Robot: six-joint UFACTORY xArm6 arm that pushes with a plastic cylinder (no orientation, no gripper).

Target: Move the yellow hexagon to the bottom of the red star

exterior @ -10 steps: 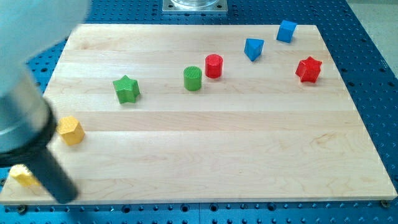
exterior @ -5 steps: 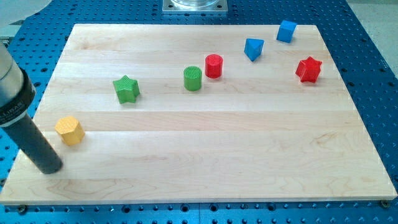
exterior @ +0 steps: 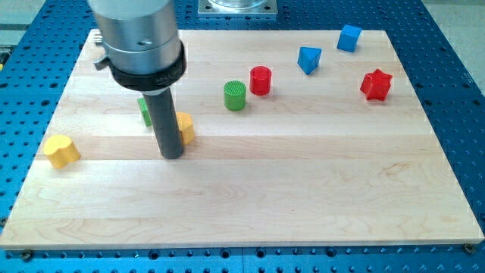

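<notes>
The yellow hexagon [exterior: 186,127] lies left of the board's middle, partly hidden behind my rod. My tip [exterior: 172,155] rests on the board just below and left of the hexagon, touching or nearly touching it. The red star [exterior: 377,84] lies far off at the view's upper right. The green star [exterior: 142,111] is mostly hidden behind the rod, just left of the hexagon.
A second yellow block [exterior: 61,150], rounded in shape, lies near the board's left edge. A green cylinder [exterior: 235,95] and a red cylinder [exterior: 260,80] stand between the hexagon and the red star. A blue wedge-like block [exterior: 308,58] and a blue cube [exterior: 348,37] lie at the upper right.
My tip has moved from the board's lower left corner rightward and upward. The yellow hexagon now lies further right and higher, beside the green star. The second yellow block shows at the left edge.
</notes>
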